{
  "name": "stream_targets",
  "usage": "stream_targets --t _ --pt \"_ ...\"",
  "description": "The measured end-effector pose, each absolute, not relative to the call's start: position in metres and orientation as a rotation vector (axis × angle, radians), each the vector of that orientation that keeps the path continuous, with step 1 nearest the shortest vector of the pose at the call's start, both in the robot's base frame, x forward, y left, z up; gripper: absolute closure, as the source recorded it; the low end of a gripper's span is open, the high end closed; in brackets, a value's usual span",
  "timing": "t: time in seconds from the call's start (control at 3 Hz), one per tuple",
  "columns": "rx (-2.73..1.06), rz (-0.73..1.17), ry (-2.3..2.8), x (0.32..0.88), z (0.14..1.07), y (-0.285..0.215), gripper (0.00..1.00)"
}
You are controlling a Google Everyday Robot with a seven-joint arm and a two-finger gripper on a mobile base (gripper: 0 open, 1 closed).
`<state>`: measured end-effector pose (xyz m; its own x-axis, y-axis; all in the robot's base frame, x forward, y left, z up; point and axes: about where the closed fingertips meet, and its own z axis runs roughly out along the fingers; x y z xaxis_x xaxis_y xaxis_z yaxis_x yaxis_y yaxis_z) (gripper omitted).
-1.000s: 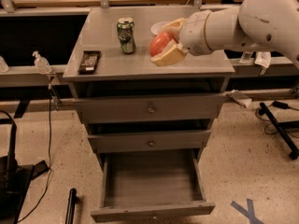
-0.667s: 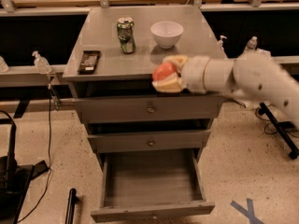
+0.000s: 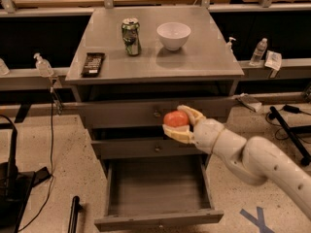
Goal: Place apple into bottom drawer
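The red-orange apple (image 3: 175,119) sits between the cream fingers of my gripper (image 3: 179,124), which is shut on it. The gripper hangs in front of the cabinet, level with the gap between the top and middle drawers, on a white arm that comes in from the lower right. The bottom drawer (image 3: 158,217) is pulled out and open, its grey inside visible below the apple. The apple is well above the drawer and a little to the right of its middle.
On the cabinet top (image 3: 209,57) stand a green can (image 3: 130,36), a white bowl (image 3: 173,35) and a black remote (image 3: 92,64). The two upper drawers are shut. Bottles sit on side ledges. A black stand and cables lie on the floor at left.
The gripper with the apple has moved down from the cabinet top's front edge to in front of the upper drawers. The view is unchanged.
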<state>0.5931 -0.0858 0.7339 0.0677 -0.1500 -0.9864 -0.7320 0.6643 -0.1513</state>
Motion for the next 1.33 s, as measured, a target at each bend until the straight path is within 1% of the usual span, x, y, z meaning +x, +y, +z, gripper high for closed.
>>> stream_targets --t 0.33,0.67,1.0,1.33 --pt "-0.711 0.492 1.389 0.582 0.742 -0.107 1.0" --pt "-0.711 0.492 1.389 0.582 0.742 -0.107 1.0" --pt "-0.749 0.488 1.44 0.586 0.717 -0.118 1.0" --pt "-0.825 0.528 1.542 0.596 0.657 -0.148 1.0"
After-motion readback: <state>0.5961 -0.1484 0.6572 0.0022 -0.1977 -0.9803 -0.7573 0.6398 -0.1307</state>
